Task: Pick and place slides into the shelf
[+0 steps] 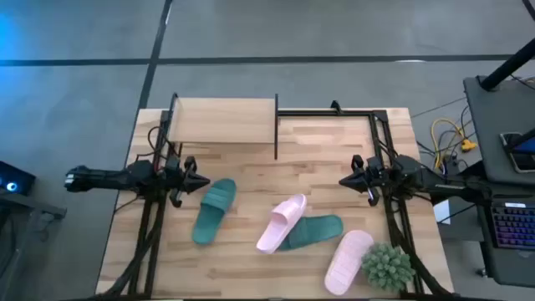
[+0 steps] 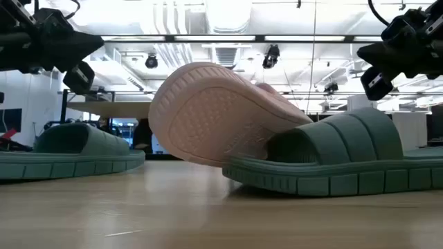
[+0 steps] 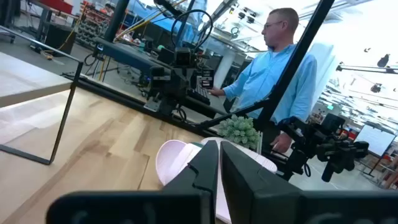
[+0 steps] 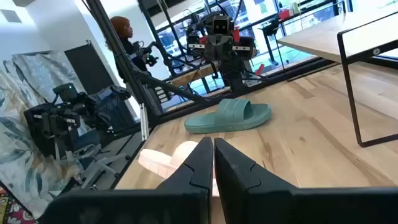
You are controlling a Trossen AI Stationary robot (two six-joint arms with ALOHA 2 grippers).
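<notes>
Four slides lie on the table. One teal slide [image 1: 215, 211] rests flat on its sole near my left gripper [image 1: 201, 180]. A pink slide [image 1: 282, 223] leans tilted with its heel end on the second teal slide [image 1: 316, 232], sole showing in the low view [image 2: 208, 117]. The other pink slide [image 1: 349, 261] lies beside the plant. The shelf [image 1: 221, 121] stands at the table's far edge, left of centre. My right gripper [image 1: 344, 180] hovers above the table, far of the leaning pair. Both grippers are shut and hold nothing.
A spiky green potted plant [image 1: 387, 266] stands at the near right corner. A thin black frame [image 1: 330, 112] runs along the far edge, right of the shelf. A person [image 3: 280, 68] stands beyond the table's right side. Bare wood [image 1: 251, 171] lies between the grippers.
</notes>
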